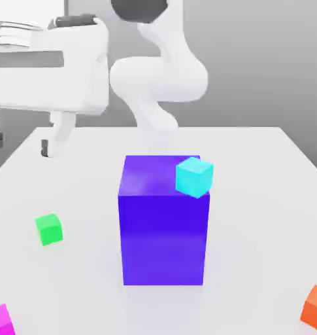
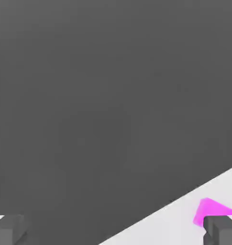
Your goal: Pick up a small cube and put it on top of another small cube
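Gripper point(image 1: 50, 149) hangs at about 10 o'clock of the exterior view, above the white table point(image 1: 265, 196), jaws spread wide, nothing between them. In the hand view both fingertips point(image 2: 7, 229) sit far apart.

Magenta cube point(image 1: 0, 320) rests on the table at 7 o'clock in the exterior view, at the frame's corner, well apart from the gripper. Green cube point(image 1: 49, 229) lies at 9 o'clock, between gripper and magenta cube. Big blue-purple block point(image 1: 162, 222) stands dead centre, cyan cube point(image 1: 194, 176) at its top corner toward 2 o'clock. Orange cube point(image 1: 315, 306) at 5 o'clock.

Risks, my read: the descent path toward magenta passes near green, so a finger could knock it. Magenta is close to the table edge; an off-centre closure could shove it off. In the hand view magenta point(image 2: 211, 211) sits right by one finger, so alignment looks off.
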Robot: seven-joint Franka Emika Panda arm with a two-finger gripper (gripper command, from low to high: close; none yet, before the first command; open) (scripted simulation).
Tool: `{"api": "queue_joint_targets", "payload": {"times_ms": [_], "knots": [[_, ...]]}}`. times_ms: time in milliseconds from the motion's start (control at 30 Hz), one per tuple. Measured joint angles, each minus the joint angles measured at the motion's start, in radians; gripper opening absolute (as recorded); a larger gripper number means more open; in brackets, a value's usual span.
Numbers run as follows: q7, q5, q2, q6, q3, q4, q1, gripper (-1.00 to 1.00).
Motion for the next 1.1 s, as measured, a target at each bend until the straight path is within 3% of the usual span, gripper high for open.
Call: {"api": "queue_joint_targets", "payload": {"times_ms": [433,567,600,800,933,1100], "knots": [[0.076,0.123,0.476,0.111,-0.05,0.06,-0.13,0.0],[0.062,0.156,0.621,0.207,-0.025,0.091,-0.159,0.0],[0.059,0.161,0.641,0.222,-0.02,0.095,-0.163,-1.0],[0.057,0.163,0.652,0.23,-0.018,0.098,-0.165,-1.0],[0.072,0.142,0.551,0.153,-0.039,0.074,-0.149,-1.0],[0.17,0.096,0.39,0.13,-0.12,-0.065,-0.136,-1.0]]}}
